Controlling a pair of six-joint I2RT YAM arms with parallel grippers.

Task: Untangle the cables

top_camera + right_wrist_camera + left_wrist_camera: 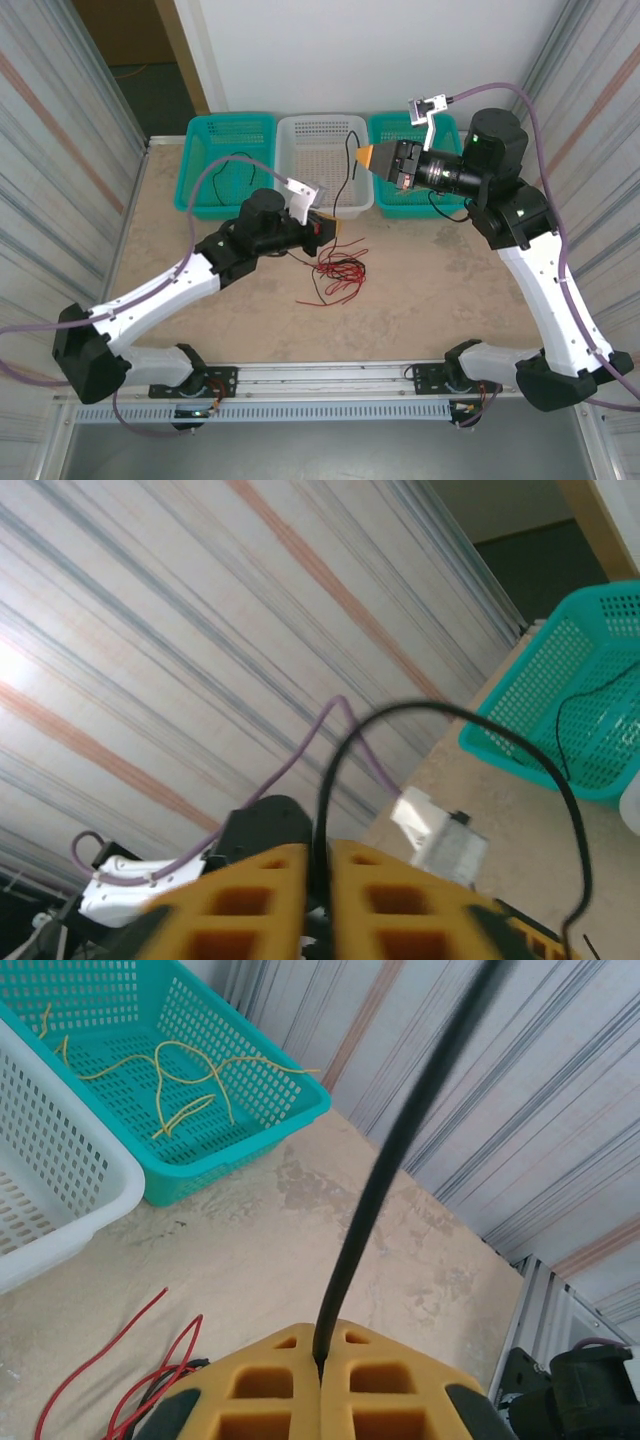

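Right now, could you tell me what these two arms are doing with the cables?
They are working a black cable out of the tangle. The left gripper is shut on it beside the red cables on the table, and it also seems to run between the right gripper's fingers near the white basket; that grip is unclear.

Striped walls [60,150] flank a beige table [420,300].

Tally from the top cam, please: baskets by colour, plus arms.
Teal baskets: 2
White basket: 1
Robot arms: 2
Total: 5
Cables: too tangled to count, left out of the total.
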